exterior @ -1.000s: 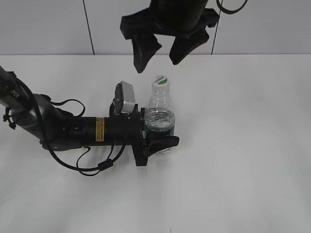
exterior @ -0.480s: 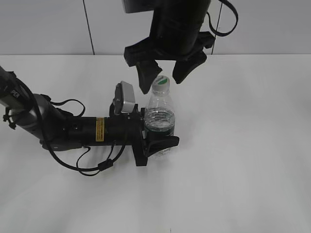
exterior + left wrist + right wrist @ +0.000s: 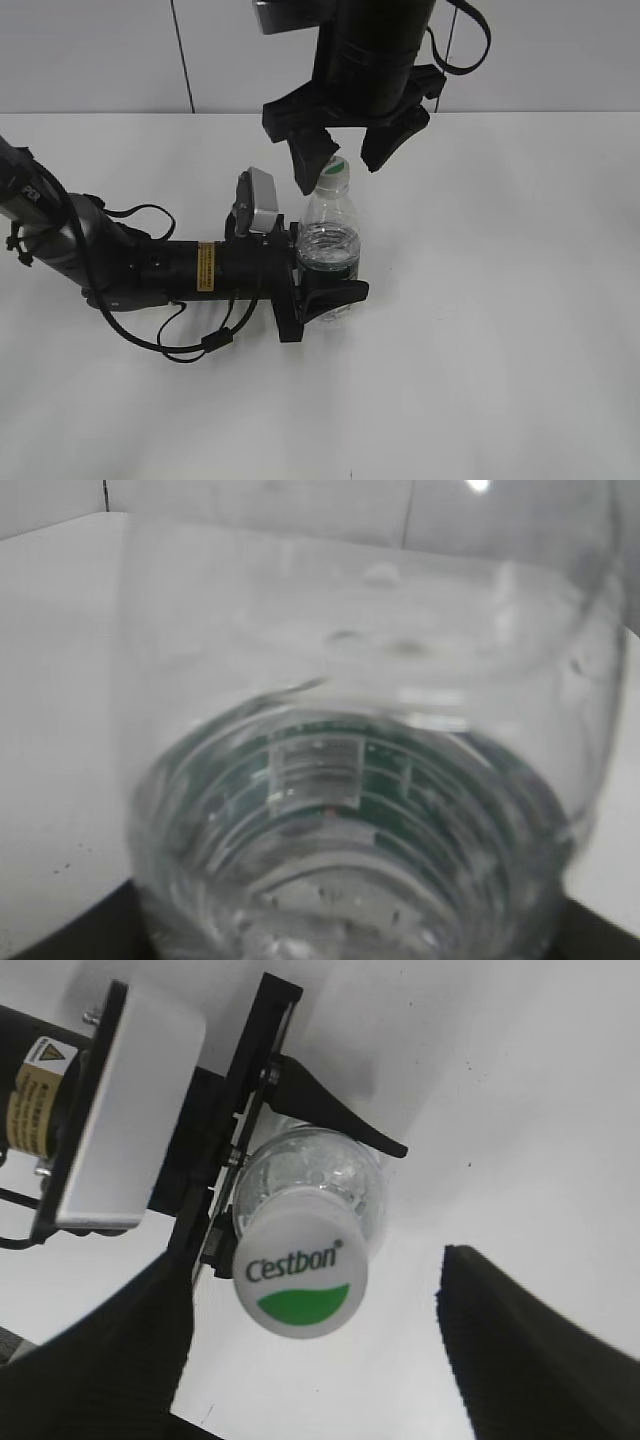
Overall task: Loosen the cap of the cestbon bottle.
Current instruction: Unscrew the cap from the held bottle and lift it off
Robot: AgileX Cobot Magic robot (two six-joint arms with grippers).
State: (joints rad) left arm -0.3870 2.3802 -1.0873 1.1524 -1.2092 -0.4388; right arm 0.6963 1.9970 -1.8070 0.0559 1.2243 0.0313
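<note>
White tabletop fills the scene, with a pale panelled wall behind. On the left, my left arm lies low along the table, carrying a yellow warning sticker whose print is too small to read. My left gripper is closed around the lower body of the cestbon bottle, at its dark green label band, holding it upright near the middle of the table. Up close, the bottle is clear ribbed plastic with water inside; the label's white print is blurred. Moving right, my right gripper hangs above, fingers spread wide on either side of the cap, gripping nothing; whether the left finger brushes the cap, I cannot tell. The cap's white top reads "Cestbon" above a green crescent. My judgement: the bottle is secured, but the cap is not yet gripped or turned, so clamping and twisting remain
</note>
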